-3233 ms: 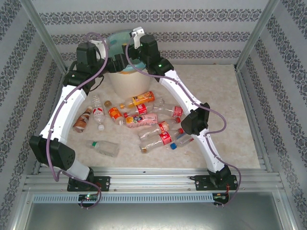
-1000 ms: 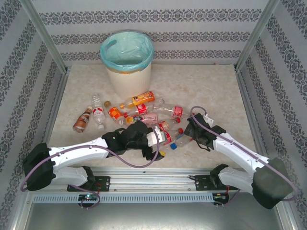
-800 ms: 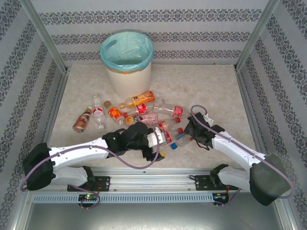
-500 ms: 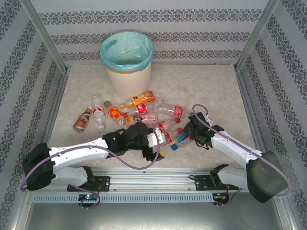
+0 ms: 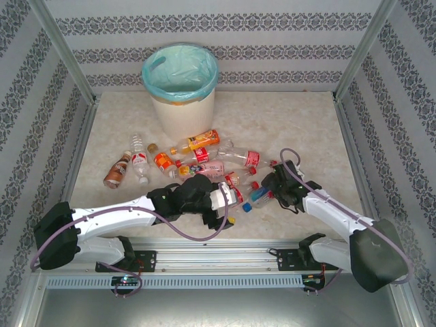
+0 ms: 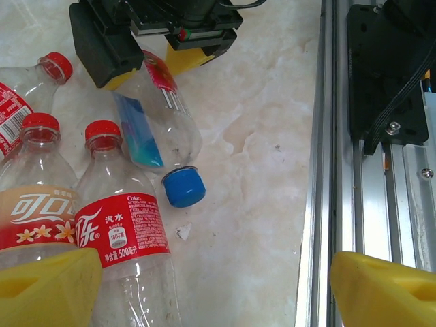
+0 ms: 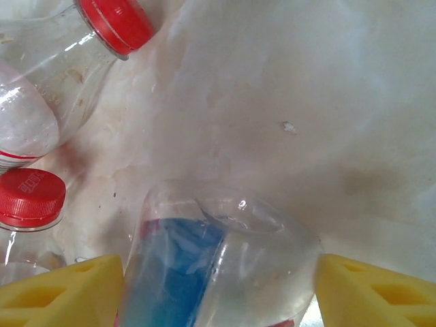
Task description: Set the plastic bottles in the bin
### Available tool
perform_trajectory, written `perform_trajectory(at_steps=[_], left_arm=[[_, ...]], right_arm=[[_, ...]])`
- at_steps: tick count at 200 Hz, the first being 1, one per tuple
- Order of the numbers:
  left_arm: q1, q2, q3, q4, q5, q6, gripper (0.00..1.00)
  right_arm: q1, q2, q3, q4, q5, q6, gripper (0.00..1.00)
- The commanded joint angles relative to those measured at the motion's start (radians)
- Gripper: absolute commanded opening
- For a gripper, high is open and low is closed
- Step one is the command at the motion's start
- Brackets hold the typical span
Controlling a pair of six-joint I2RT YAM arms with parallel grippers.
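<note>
Moved: both my arms, earlier up at the round cream-white bin with teal liner, are now low among the near bottles.
Right claw: part open around the clear plastic bottle with blue label and blue cap, near its base, at the heap's 4 o'clock.
Left claw: released, wide above a red-labelled clear bottle.
Handling: probably light, thin-walled, slick, easily crushed; hold mid-body.
Bin: 12 o'clock, well apart.

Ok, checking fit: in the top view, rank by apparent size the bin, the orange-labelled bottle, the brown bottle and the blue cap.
1. bin
2. orange-labelled bottle and brown bottle, too alike to rank
3. blue cap, smallest
</note>
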Motion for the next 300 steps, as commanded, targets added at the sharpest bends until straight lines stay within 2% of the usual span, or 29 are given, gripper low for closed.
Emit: perform_trajectory(at_steps=[1, 32, 81, 137, 169, 202, 243, 273, 300], left_arm=[[-0.016, 0.0, 0.0, 0.029, -0.009, 0.019, 0.88], [-0.018, 0.001, -0.008, 0.034, -0.013, 0.019, 0.88], [-0.019, 0.002, -0.004, 0.03, -0.023, 0.015, 0.88], [-0.019, -0.046, 0.0, 0.078, -0.063, -0.028, 0.88], [-0.017, -0.085, 0.061, 0.045, -0.155, -0.073, 0.89], [0.001, -0.115, 0.191, -0.06, -0.262, -0.089, 0.89], [0.107, -0.09, 0.411, -0.232, -0.314, -0.146, 0.9], [0.267, -0.022, 0.602, -0.372, -0.233, -0.237, 0.89], [0.41, 0.042, 0.759, -0.461, -0.18, -0.273, 0.88]], right_arm=[[-0.02, -0.006, -0.039, -0.035, -0.031, 0.027, 0.76], [-0.032, -0.016, -0.05, -0.02, -0.049, 0.031, 0.77], [-0.039, -0.054, -0.043, -0.049, -0.047, 0.008, 0.64], [-0.049, -0.218, -0.024, -0.169, 0.023, -0.035, 0.55], [-0.049, -0.301, 0.079, -0.308, 0.069, -0.122, 0.54], [-0.045, -0.322, 0.278, -0.433, 0.106, -0.242, 0.53], [0.023, -0.212, 0.574, -0.454, 0.139, -0.375, 0.51], [0.189, -0.029, 0.832, -0.369, 0.244, -0.518, 0.51], [0.31, 0.176, 1.066, -0.23, 0.262, -0.689, 0.51]])
